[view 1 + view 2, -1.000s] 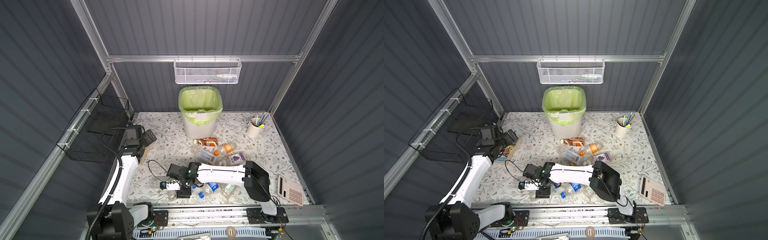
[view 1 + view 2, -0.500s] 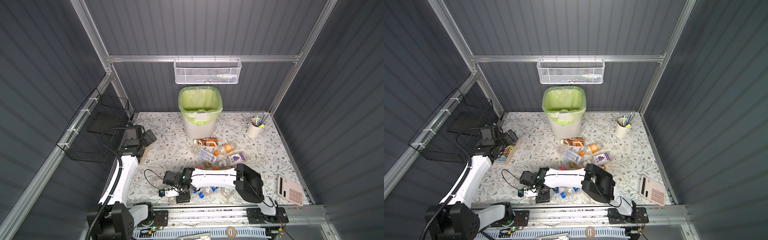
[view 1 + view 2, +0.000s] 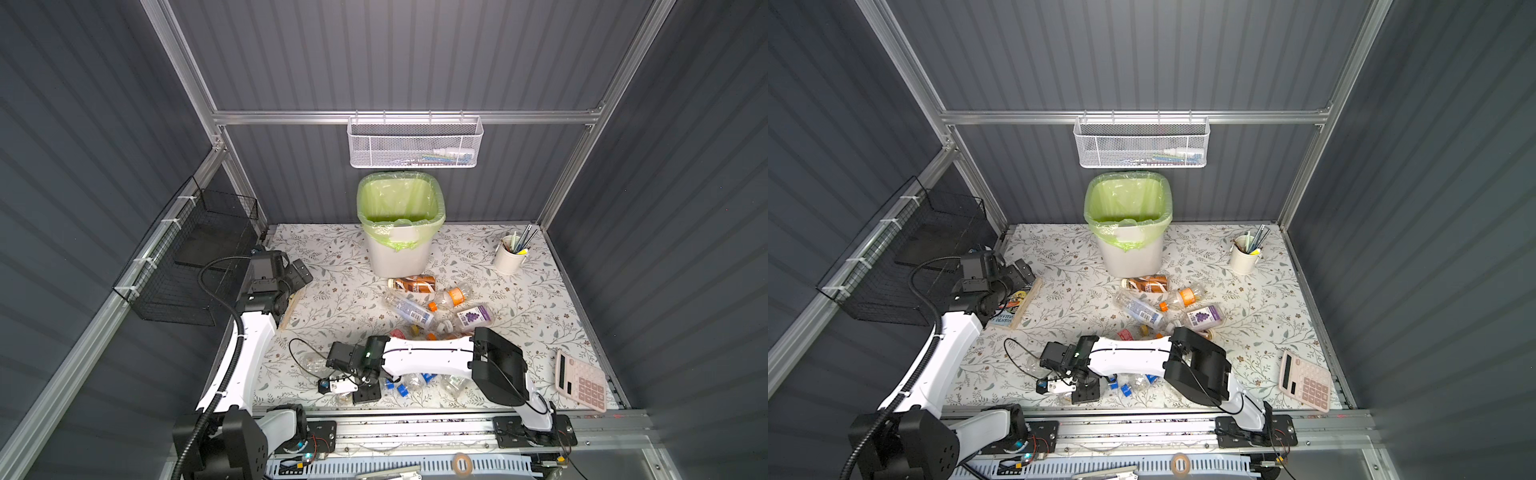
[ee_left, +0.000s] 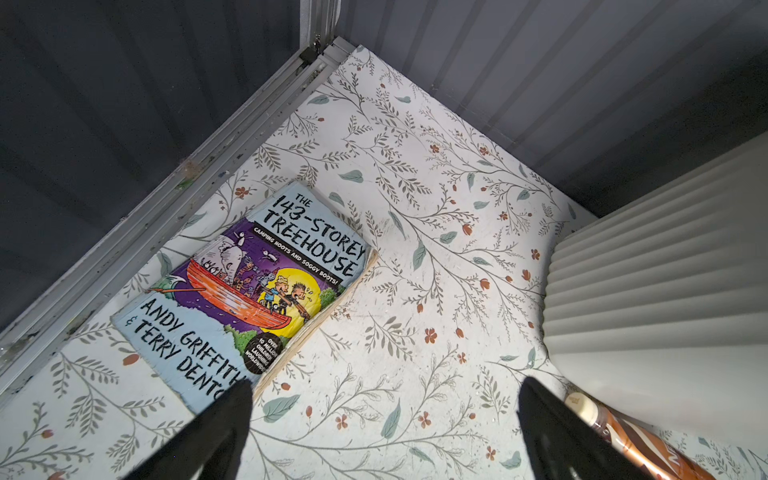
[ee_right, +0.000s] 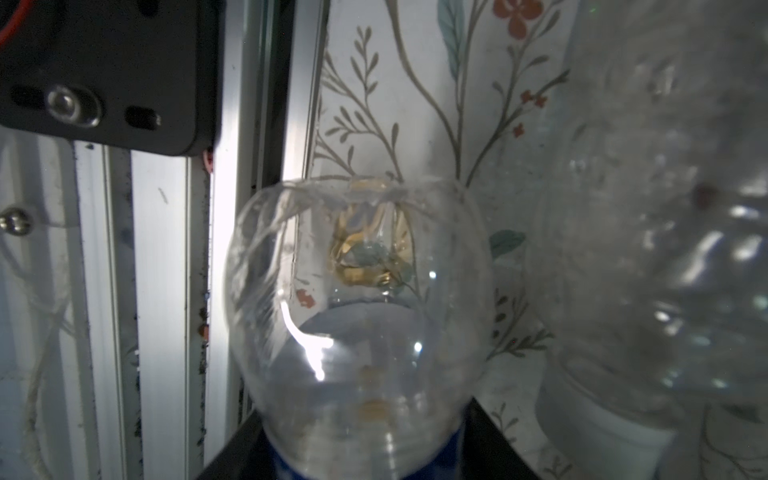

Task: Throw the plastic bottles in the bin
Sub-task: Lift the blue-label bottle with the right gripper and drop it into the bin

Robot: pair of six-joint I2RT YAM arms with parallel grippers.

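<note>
Right gripper [image 5: 365, 446] is holding a clear bottle [image 5: 357, 291], well in front of the bin [image 3: 398, 255].
Left gripper [image 4: 384, 419] is hovering wide open, left of the bin.

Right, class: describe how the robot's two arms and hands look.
Both arms have white moulded links between black joint housings. The left arm carries a black corrugated hose; the right arm has a thin black looping cable and a small green light. The left hand and right hand are mostly black.
</note>
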